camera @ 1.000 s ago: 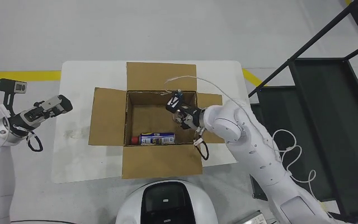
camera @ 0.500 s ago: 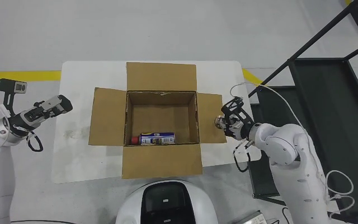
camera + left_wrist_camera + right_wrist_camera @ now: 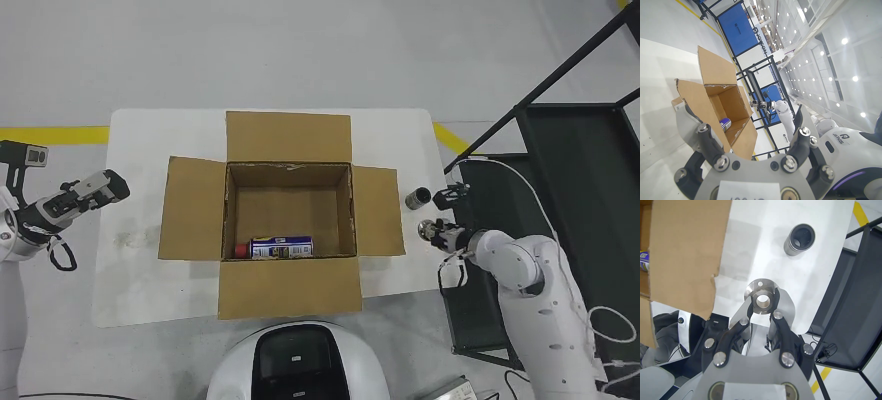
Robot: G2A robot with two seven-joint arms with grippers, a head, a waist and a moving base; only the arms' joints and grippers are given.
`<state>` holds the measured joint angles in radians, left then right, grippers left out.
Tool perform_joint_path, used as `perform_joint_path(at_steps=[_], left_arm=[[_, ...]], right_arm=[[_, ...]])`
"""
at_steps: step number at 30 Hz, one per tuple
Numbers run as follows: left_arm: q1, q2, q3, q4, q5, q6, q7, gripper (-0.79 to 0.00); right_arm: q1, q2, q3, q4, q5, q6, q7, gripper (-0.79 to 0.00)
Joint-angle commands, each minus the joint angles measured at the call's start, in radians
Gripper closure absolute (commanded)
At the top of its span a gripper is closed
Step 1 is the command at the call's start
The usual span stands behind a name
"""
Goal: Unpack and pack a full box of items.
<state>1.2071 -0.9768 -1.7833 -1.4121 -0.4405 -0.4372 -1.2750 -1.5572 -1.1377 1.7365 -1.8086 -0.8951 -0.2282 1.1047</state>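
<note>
Right of box [image 3: 378,215], over table [image 3: 772,256] edge: right hand [image 3: 762,303] clamped on flanged bushing [image 3: 763,298].

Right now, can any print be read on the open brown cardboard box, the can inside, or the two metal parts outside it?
Blue-and-white labelled can: print too small to read.
White sticker on the brown cardboard box: too small to read.
Dark metal sleeve, and steel flanged bushing in the right gripper: no print visible.

White table [image 3: 140,270] carries 1 open cardboard box [image 3: 190,220] and 1 metal sleeve [image 3: 417,197]
</note>
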Motion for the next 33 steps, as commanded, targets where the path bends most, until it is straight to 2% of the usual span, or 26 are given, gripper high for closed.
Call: perform_joint_path(at_steps=[1,7,16,26,29,30,31,32,33], left_arm=[[0.000,0.000,0.000,0.000,0.000,0.000,0.000,-0.785],[0.000,0.000,0.000,0.000,0.000,0.000,0.000,-0.785],[0.000,0.000,0.000,0.000,0.000,0.000,0.000,-0.785],[0.000,0.000,0.000,0.000,0.000,0.000,0.000,-0.785],[0.000,0.000,0.000,0.000,0.000,0.000,0.000,-0.785],[0.000,0.000,0.000,0.000,0.000,0.000,0.000,-0.785],[0.000,0.000,0.000,0.000,0.000,0.000,0.000,-0.785],[0.000,0.000,0.000,0.000,0.000,0.000,0.000,-0.785],[0.000,0.000,0.000,0.000,0.000,0.000,0.000,-0.785]], right_arm=[[0.029,0.001,-0.019,0.055,-0.011,0.008,-0.006,0.000],[0.113,0.000,-0.083,0.213,-0.081,0.070,-0.071,0.000],[0.192,-0.003,-0.141,0.398,-0.090,0.075,-0.162,0.000],[0.276,-0.007,-0.187,0.532,-0.104,0.103,-0.242,0.000],[0.298,-0.006,-0.197,0.561,-0.108,0.103,-0.249,-0.256],[0.305,-0.007,-0.201,0.571,-0.109,0.103,-0.250,-0.382],[0.311,-0.007,-0.205,0.581,-0.110,0.104,-0.252,-0.591],[0.318,-0.007,-0.210,0.590,-0.110,0.103,-0.253,-0.613],[0.324,-0.008,-0.214,0.601,-0.109,0.104,-0.256,-0.600]])
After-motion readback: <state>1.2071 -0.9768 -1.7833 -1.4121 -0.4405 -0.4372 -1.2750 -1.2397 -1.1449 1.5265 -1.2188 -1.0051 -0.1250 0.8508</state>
